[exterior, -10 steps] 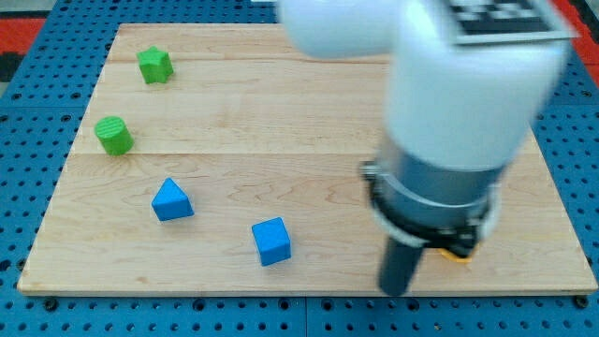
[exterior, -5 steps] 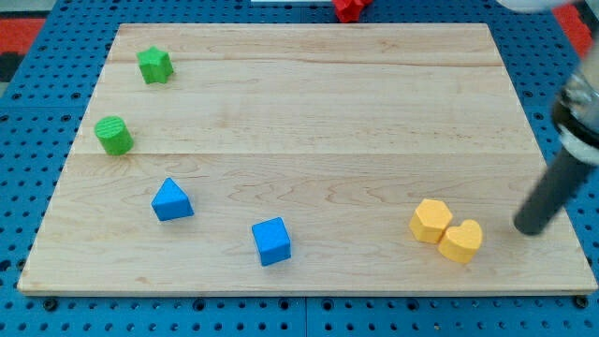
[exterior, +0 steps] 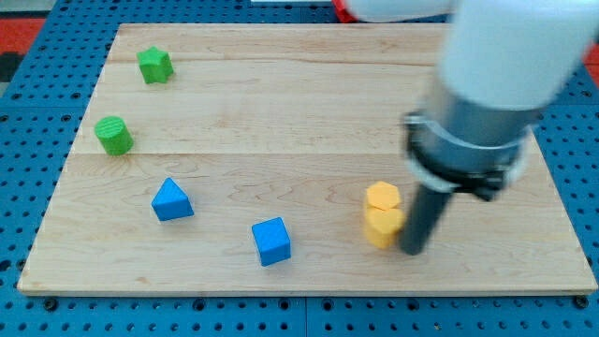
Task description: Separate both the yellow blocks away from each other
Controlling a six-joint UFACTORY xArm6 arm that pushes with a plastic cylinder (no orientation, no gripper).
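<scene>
My tip [exterior: 413,251], the lower end of the straight dark rod, rests on the pale wooden board [exterior: 299,112] at about 4 o'clock from the board's centre. There is no pincer on this arm, only the rod, so nothing is spread or pinching.

The two yellow blocks sit just at 9 o'clock of my tip, stacked in the view one above the other and touching. The upper yellow block [exterior: 382,197] looks rounded or many-sided; the lower yellow block [exterior: 383,227] is blurred, and its shape cannot be made out. The lower one lies right against the rod's side, touching or nearly so.

The blue cube [exterior: 271,241] stands at 9 o'clock of the yellow pair, well apart from it. The blue triangular block [exterior: 172,200] lies further toward 9 o'clock, a little higher. The green cylinder [exterior: 114,135] sits near the board's 9 o'clock edge, and the green star-shaped block [exterior: 154,65] near its 10 o'clock corner. A red object [exterior: 344,9] shows beyond the board's 12 o'clock edge.
</scene>
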